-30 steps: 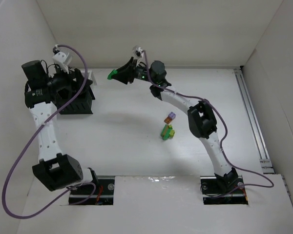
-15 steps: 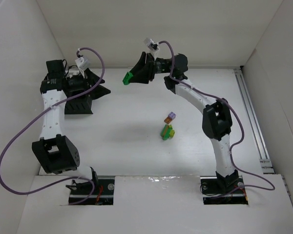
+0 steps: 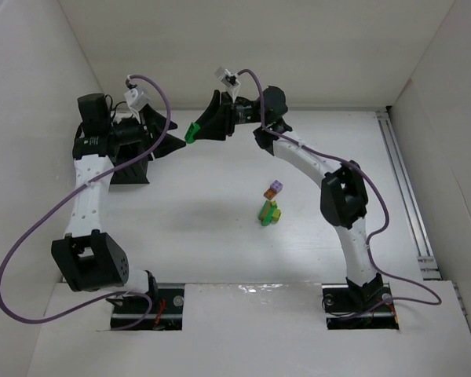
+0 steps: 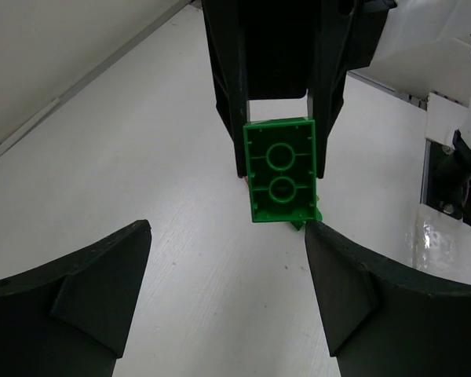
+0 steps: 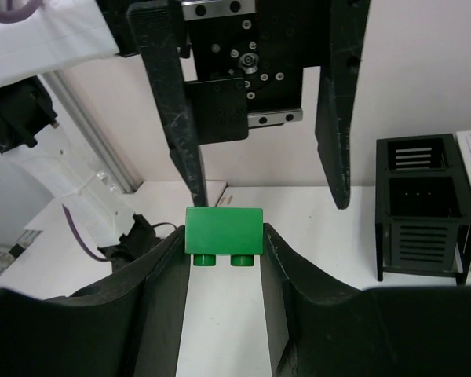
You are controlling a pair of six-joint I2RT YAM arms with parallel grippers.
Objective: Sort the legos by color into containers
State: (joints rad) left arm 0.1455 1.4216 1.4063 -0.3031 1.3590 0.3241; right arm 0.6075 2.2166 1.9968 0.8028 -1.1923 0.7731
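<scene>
My right gripper [image 3: 196, 129] is shut on a green lego brick [image 3: 191, 132], holding it in the air at the back left of the table. In the right wrist view the brick [image 5: 224, 232] sits clamped between the fingertips, studs down. My left gripper [image 3: 173, 143] faces it, open and empty, its tips just short of the brick [image 4: 282, 169]. The black slatted rack [image 3: 130, 168] stands under the left arm, partly hidden; it also shows at the right of the right wrist view [image 5: 422, 208]. A lilac lego [image 3: 275, 188] and a green and yellow-green clump [image 3: 269, 212] lie mid-table.
White walls close in the table at the back and on both sides. A metal rail [image 3: 404, 188] runs along the right edge. Purple cables loop from both arms. Both arm bases sit at the near edge.
The left gripper has swung off the rack toward the right. The right gripper, after drifting right, has brought the green brick back left, so the two grippers now face each other.
</scene>
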